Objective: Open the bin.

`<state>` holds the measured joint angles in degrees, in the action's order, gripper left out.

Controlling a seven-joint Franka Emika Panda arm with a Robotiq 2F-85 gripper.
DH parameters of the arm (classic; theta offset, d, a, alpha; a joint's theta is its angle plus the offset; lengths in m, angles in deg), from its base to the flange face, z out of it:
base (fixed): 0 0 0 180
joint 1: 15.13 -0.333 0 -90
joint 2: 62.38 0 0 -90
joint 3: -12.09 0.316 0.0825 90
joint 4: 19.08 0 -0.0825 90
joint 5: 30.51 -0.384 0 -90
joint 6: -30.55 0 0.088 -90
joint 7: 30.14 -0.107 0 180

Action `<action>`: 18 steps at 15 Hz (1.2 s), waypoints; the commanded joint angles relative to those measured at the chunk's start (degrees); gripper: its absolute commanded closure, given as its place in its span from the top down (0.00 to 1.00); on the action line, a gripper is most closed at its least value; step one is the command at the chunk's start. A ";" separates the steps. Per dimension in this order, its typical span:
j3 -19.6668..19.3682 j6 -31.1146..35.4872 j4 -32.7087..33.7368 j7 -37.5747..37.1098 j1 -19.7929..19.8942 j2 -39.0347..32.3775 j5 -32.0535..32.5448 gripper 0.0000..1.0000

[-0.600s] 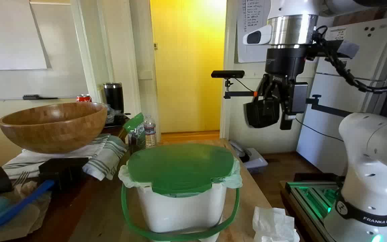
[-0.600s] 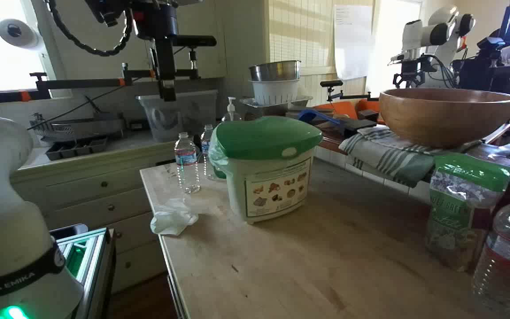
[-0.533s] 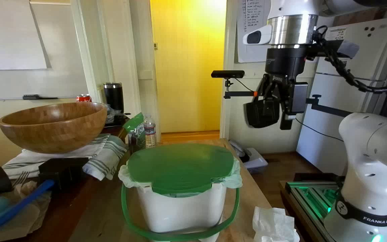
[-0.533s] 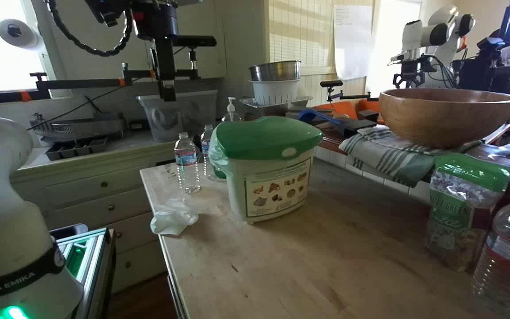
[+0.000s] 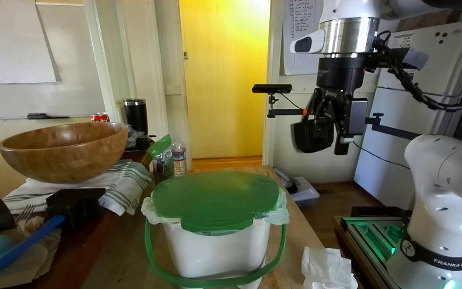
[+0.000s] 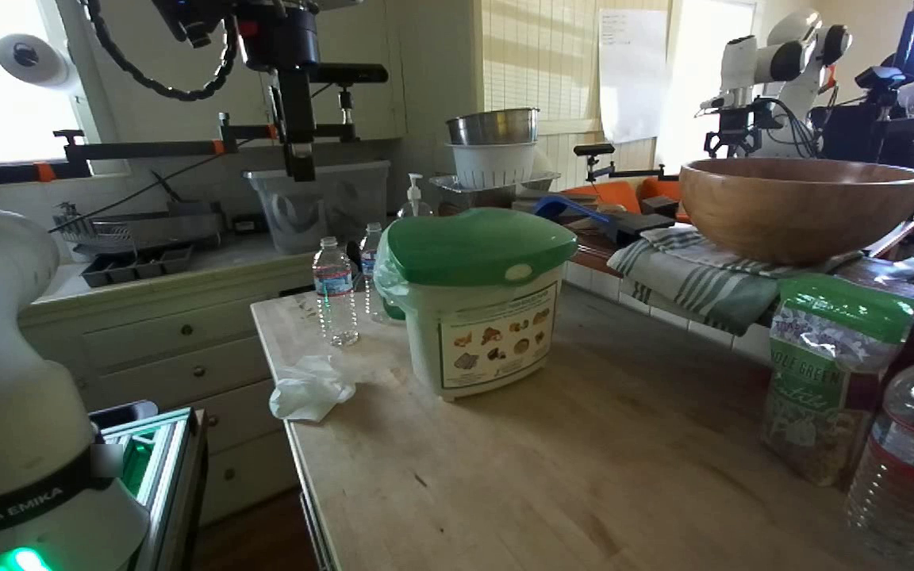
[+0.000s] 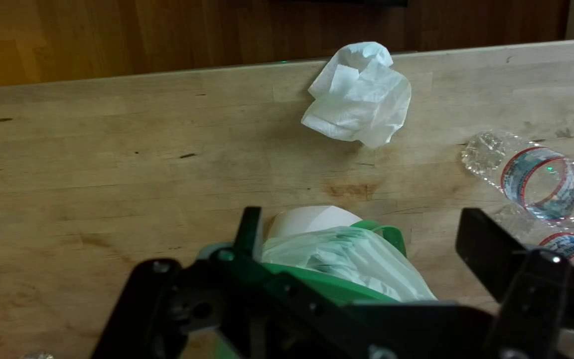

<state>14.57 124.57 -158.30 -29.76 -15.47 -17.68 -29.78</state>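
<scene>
Arm (image 5: pixel 447 168), gripper (image 7: pixel 361 218) and bin (image 5: pixel 219 253): no shift that I can see since the earlier frame; my pose and the bin's place match it in both exterior views.
My fingers (image 7: pixel 484 244): set wide apart, holding nothing, well above the tabletop (image 6: pixel 584 460) and apart from the bin.
Bin body: white, upright on the tabletop, set in from the edge beside my base (image 5: pixel 435 228); one face carries a printed label (image 6: pixel 497 341) with small pictures.
Lid (image 5: pixel 215 198): glossy green, down over the bin's top.
Liner (image 7: pixel 357 257): pale and thin, sticking out from under the lid's rim.
Handle (image 5: pixel 215 282): green, hanging low around one side of the bin.
Crumpled paper (image 7: pixel 357 97): white, at the tabletop edge beside my base, apart from the bin.
Clear bottles (image 6: pixel 336 293): two, upright near the tabletop corner past the bin on my base's side; whether they touch each other, I cannot tell.
Green-topped bag (image 6: pixel 838 396): standing by the opposite edge, another bottle (image 6: pixel 905 468) just beside it.
Striped towel (image 5: pixel 128 188): on the darker counter (image 5: pixel 78 245) along that opposite edge, partly hanging over.
Wooden bowl (image 6: pixel 802 210): resting on the towel.
Wrist view: my own gripper hides much of the bin.
</scene>
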 commanded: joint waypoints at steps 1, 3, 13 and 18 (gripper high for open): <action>-0.31 -0.16 0.17 -0.27 -0.46 -0.08 0.22 1.00; -0.94 0.61 0.95 -1.05 0.21 -1.20 -0.23 1.00; -14.43 5.50 9.84 3.98 2.99 -8.05 -8.39 1.00; -20.14 -0.34 16.42 14.92 2.08 -15.61 -14.48 1.00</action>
<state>-2.73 128.83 -147.19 -20.41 -12.59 -27.43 -40.94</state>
